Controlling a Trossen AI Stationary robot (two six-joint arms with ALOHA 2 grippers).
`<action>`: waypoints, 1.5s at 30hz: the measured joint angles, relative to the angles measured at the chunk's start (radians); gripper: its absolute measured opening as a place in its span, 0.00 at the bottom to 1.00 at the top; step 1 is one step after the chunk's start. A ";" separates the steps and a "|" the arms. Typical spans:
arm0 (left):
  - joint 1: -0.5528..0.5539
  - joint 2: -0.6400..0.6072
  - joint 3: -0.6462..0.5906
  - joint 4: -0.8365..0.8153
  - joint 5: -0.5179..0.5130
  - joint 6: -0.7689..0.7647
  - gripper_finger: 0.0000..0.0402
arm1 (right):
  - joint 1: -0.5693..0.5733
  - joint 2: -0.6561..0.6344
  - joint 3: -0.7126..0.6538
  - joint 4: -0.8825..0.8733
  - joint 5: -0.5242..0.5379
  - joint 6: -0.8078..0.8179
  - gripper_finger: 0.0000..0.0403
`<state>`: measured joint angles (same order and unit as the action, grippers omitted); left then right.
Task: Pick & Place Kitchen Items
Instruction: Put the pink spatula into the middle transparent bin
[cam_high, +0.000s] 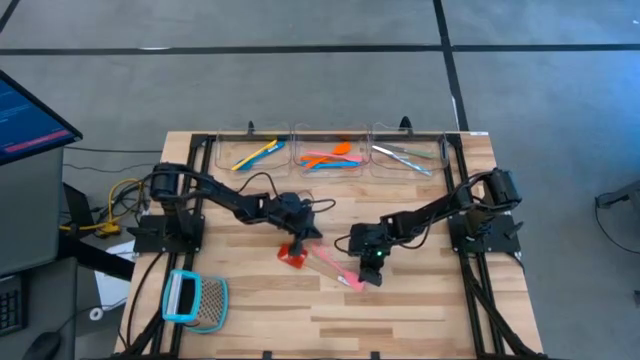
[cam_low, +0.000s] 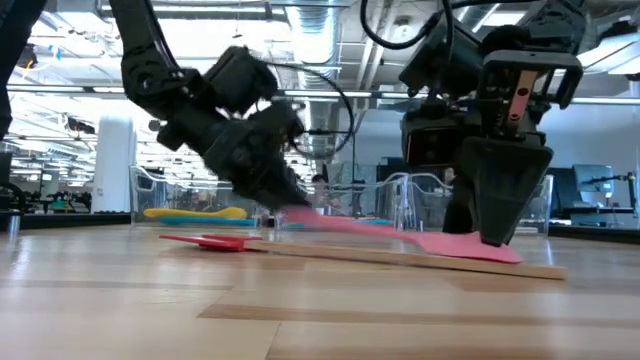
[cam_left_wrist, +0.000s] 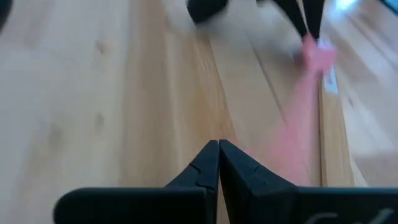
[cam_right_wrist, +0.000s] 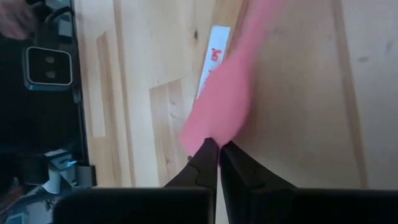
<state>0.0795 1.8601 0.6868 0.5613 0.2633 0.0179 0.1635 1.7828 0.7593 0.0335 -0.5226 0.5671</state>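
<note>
While the right claw (cam_high: 371, 277) stands on the counter (cam_high: 420, 300) with its fingers pressed together on the wide end of the pink spatula (cam_high: 335, 266), the left claw (cam_high: 303, 238) (fingers pressed together, nothing visibly between them) sits near that utensil's other end, beside the red-headed spatula (cam_high: 291, 252). The pink spatula lies at mid-counter. Other utensils rest in three clear bins (cam_high: 330, 150) along the far edge; a teal-framed mesh tool (cam_high: 195, 300) lies near the front left corner.

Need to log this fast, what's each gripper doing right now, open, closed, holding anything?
Left gripper: closed, empty, just above the table.
Right gripper: closed on the end of the flat pink plastic spatula.
</note>
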 joint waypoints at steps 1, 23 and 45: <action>0.000 -0.018 0.000 0.003 -0.014 0.001 0.01 | 0.000 0.000 0.011 -0.021 0.002 -0.005 0.00; 0.132 -0.446 -0.277 -0.015 -0.092 -0.179 0.01 | 0.013 -0.002 0.397 -0.768 0.318 -0.290 0.00; 0.103 -0.617 -0.388 -0.004 -0.091 -0.239 0.01 | -0.142 -0.004 0.907 -1.269 0.611 -0.502 0.00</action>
<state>0.1830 1.2427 0.2985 0.5575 0.1722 -0.2214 0.0216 1.7790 1.6664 -1.2354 0.0885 0.0655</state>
